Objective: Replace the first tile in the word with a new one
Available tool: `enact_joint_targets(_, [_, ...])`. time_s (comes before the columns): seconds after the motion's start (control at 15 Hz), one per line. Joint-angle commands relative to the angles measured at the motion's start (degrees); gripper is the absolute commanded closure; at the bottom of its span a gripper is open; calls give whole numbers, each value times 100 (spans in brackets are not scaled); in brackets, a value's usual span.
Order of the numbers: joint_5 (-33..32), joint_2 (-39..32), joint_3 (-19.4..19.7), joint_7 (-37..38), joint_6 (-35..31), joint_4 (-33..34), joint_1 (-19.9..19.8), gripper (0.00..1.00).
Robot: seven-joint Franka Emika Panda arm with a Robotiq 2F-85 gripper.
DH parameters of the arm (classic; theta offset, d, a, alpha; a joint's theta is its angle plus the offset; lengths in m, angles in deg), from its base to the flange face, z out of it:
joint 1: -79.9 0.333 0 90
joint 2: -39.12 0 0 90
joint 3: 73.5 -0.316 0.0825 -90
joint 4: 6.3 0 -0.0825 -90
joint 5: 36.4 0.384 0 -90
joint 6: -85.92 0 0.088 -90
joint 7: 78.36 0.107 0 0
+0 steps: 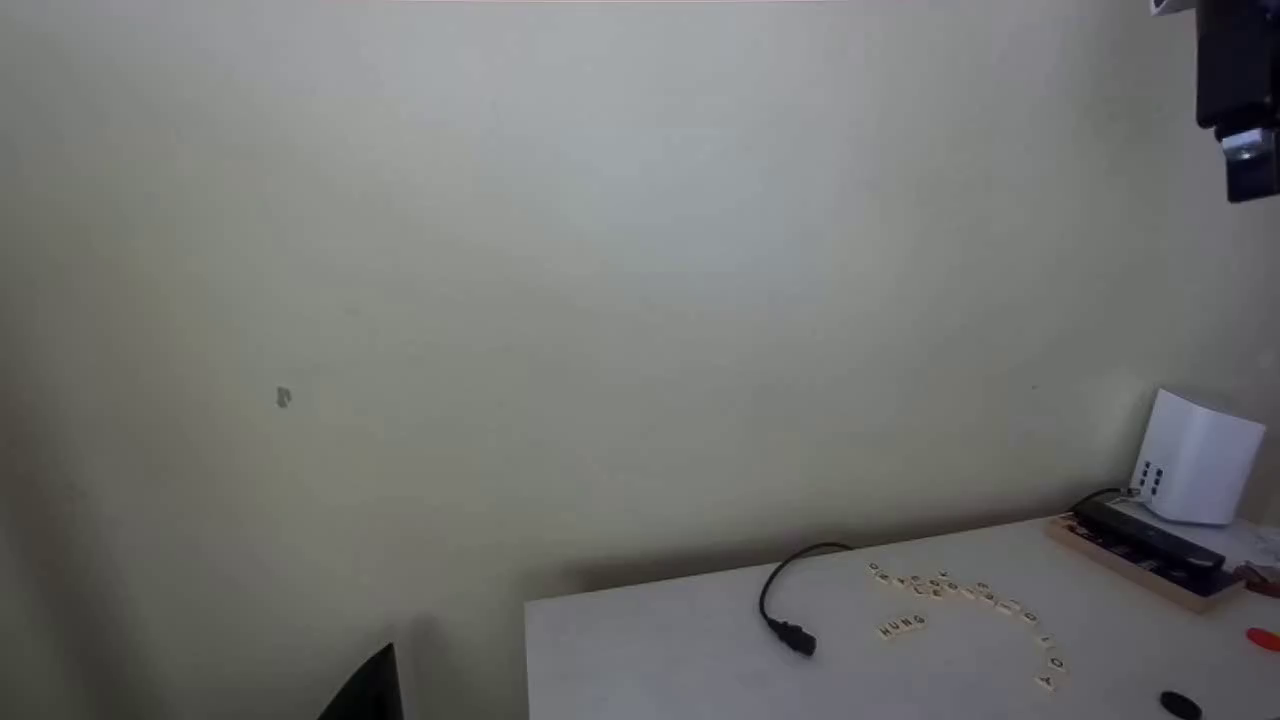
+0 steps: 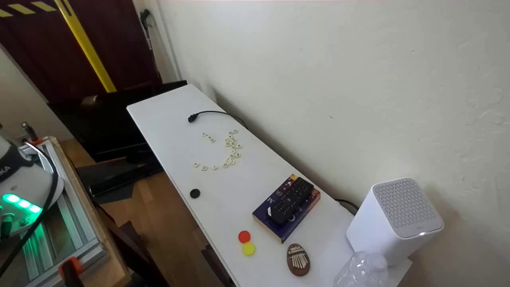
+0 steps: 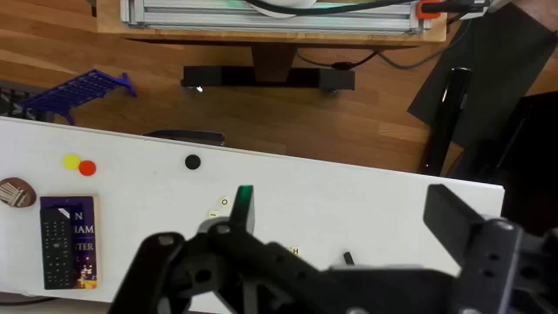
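Note:
Small cream letter tiles lie on the white table (image 2: 167, 119). A short row of tiles reads HUNG (image 1: 902, 626) in an exterior view; the row also shows in an exterior view (image 2: 208, 138). In the wrist view only its H tile (image 3: 295, 250) shows clearly; my gripper hides the others. Loose letter tiles (image 1: 1057, 664) lie in a curved scatter beside the word, also in an exterior view (image 2: 204, 168); an O tile (image 3: 224, 201) shows near my left finger. My gripper (image 3: 343, 194) is wide open and empty. Part of it (image 1: 1250, 160) hangs high at an exterior view's edge.
A black cable plug (image 2: 193, 118) lies near the word. A black disc (image 2: 195, 193), a red disc (image 2: 244, 236) and a yellow disc (image 2: 248, 248) lie along the table edge. A book (image 2: 265, 219) under a black remote (image 2: 291, 201), a thumb piano (image 2: 298, 261), a white router (image 2: 382, 227) and a clear bottle (image 2: 360, 271) stand further along.

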Motion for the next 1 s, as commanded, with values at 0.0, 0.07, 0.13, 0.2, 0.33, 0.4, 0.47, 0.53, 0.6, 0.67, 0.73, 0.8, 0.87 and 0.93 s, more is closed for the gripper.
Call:
enact_joint_targets(0.0, [10,-5,-27,-17,11,12,-36,0])
enact_joint_targets(0.07, [10,-5,-27,-17,11,12,-36,0])
enact_joint_targets(0.13, [10,-5,-27,-17,10,12,-36,0])
enact_joint_targets(0.2, [10,-5,-27,-17,10,12,-36,0])
enact_joint_targets(0.33, [29,-113,-36,-18,-12,51,-22,0])
enact_joint_targets(0.4, [66,-273,-48,29,-93,89,-22,0])
enact_joint_targets(0.47, [100,-376,-45,34,-264,81,-18,0])
enact_joint_targets(0.53, [102,-483,-52,37,-485,62,-16,0])
enact_joint_targets(0.6, [88,-594,-41,-78,-717,47,17,0])
enact_joint_targets(0.67, [4,-729,-46,-215,-948,32,49,0])
enact_joint_targets(0.73, [39,-860,-26,-321,-1167,19,78,0])
enact_joint_targets(0.8, [60,-993,-20,-432,-1410,-11,107,0])
enact_joint_targets(0.87, [54,-1123,-32,-491,-1617,-22,122,0])
enact_joint_targets(0.93, [86,-1235,-50,-553,-1852,-49,157,0])
